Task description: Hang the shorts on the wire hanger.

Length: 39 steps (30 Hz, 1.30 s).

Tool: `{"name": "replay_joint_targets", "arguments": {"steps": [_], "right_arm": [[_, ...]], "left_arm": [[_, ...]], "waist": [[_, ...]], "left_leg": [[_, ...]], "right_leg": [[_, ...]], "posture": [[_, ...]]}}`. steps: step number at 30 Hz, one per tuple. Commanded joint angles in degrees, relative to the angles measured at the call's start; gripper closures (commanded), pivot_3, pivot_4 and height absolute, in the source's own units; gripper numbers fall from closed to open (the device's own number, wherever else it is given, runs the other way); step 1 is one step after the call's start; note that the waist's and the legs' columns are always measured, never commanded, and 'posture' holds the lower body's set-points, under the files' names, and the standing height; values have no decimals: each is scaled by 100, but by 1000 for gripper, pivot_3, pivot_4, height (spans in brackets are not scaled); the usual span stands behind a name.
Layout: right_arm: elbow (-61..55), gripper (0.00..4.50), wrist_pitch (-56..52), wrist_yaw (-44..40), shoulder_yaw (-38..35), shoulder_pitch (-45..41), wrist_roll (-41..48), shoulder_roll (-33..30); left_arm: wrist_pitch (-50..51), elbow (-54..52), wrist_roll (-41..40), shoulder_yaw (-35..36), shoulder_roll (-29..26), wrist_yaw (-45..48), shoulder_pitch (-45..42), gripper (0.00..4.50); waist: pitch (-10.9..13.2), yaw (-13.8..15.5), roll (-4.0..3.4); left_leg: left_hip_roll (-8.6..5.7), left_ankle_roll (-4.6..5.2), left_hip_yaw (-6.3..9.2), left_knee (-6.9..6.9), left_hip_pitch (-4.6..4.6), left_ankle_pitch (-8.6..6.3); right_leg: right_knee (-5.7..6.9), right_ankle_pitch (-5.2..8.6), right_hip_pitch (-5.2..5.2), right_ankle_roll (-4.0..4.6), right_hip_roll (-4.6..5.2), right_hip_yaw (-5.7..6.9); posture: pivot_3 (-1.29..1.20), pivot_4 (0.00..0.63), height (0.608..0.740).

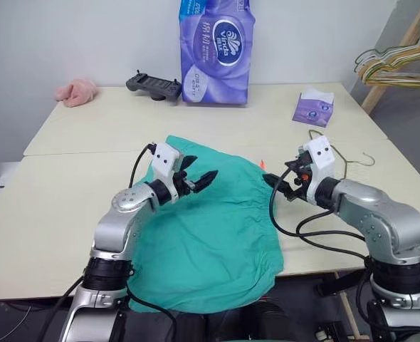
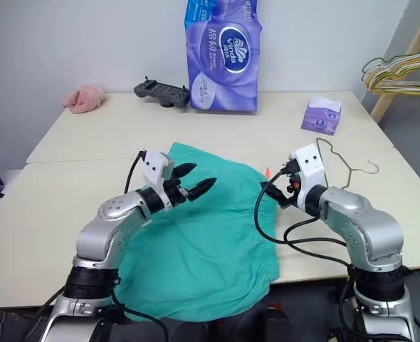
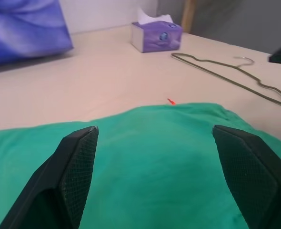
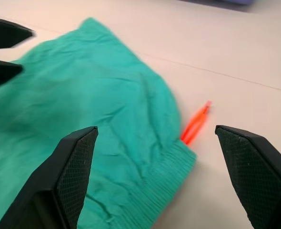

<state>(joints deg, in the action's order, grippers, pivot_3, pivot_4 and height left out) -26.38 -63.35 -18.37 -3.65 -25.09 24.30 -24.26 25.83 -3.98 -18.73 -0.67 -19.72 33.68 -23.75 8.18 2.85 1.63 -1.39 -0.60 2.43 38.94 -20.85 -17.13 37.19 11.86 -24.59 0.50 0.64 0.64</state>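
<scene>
**Listener:** Shorts first, please. Where are they, and what are your claws doing?

**Operator:** Shorts (image 1: 210,235), teal-green, lie spread on the pale table (image 1: 67,214), their near edge drooping over the table's front. My left gripper (image 1: 196,178) hovers above their upper left part, fingers spread, holding nothing. My right gripper (image 2: 275,192) hangs by their right edge, just beside the orange tag (image 4: 195,125), also released and empty. Beyond it lies the wire hanger (image 3: 228,76), flat on the table, apart from the cloth. Farther back stand a purple tissue pack (image 1: 216,50), a tissue box (image 1: 312,109), a black controller (image 1: 153,85) and a fluffy pink cloth (image 1: 75,92).

**Listener:** What might go wrong?

**Operator:** I judge a pinch could catch one fabric layer only, leaving the shorts bunched. The overhang could also drag them off the table.

**Listener:** Anything unclear?

**Operator:** My right arm covers part of the hanger, and the shorts' near hem is hidden behind my arms.
</scene>
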Motion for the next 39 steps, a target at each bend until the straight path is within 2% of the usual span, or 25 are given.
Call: {"name": "replay_joint_targets", "arguments": {"steps": [1, 4, 8, 12, 16, 20, 28, 39], "right_arm": [[-82, 298, 189, 168, -233, 57, -278, -306], [377, 298, 293, 25, -428, 79, -398, -752], [1308, 298, 366, -324, -601, -6, -436, -1337], [2676, 298, 672, -739, -486, -404, -603, -1842], [4002, 298, 1164, -1152, -221, -910, -845, -2014], [5801, 298, 1823, -1674, 90, -1750, -1127, -1907], [8190, 298, 2977, -1917, 407, -2892, -1709, -1424], [9800, 298, 4070, -1644, 396, -3088, -2235, -1219]], "left_arm": [[110, -214, -111, -423, 125, 363, -208, 445], [177, -382, -108, -1142, -21, 1197, -299, 445], [-241, -189, 190, -1633, 89, 1528, -502, 445], [-665, 372, 456, -1769, 478, 1425, -874, 445], [-819, 672, 561, -1752, 764, 1384, -1108, 445], [-833, 731, 614, -1681, 852, 1372, -1225, 445], [-637, 481, 632, -1517, 688, 1247, -1098, 445], [-274, 160, 613, -1454, 548, 948, -880, 445]], "waist": [[-5, -8, 0], [-14, 6, -1], [-25, -52, -1], [-65, -138, -46], [-102, -188, -76], [-110, -261, -82], [-114, -283, -88], [-131, -145, -70]], "left_leg": [[0, 0, -2, 0, 3, 0], [-5, 3, 4, 3, 14, 1], [-6, 8, -16, 3, 22, 2], [1, 8, -37, 3, 20, 2], [8, 14, -70, -2, 24, 4], [15, 19, -92, -6, 38, 1], [16, 19, -102, -12, 47, 1], [9, 22, -112, -9, 85, 0]], "right_leg": [[-1, -2, 4, -2, -2, -1], [-10, -2, 28, -4, -7, 5], [-14, -7, 33, -11, -14, -12], [-13, -7, 46, -11, -19, -13], [-17, -1, 44, -28, -49, -30], [-16, -14, 43, -6, -54, -51], [-12, -16, 42, -7, -53, -85], [-15, -29, 48, -30, -49, -123]], "posture": [[58, 70, 740], [50, 62, 740], [38, 53, 740], [24, 45, 740], [27, 39, 740], [39, 39, 740], [88, 41, 740], [138, 47, 740]]}}
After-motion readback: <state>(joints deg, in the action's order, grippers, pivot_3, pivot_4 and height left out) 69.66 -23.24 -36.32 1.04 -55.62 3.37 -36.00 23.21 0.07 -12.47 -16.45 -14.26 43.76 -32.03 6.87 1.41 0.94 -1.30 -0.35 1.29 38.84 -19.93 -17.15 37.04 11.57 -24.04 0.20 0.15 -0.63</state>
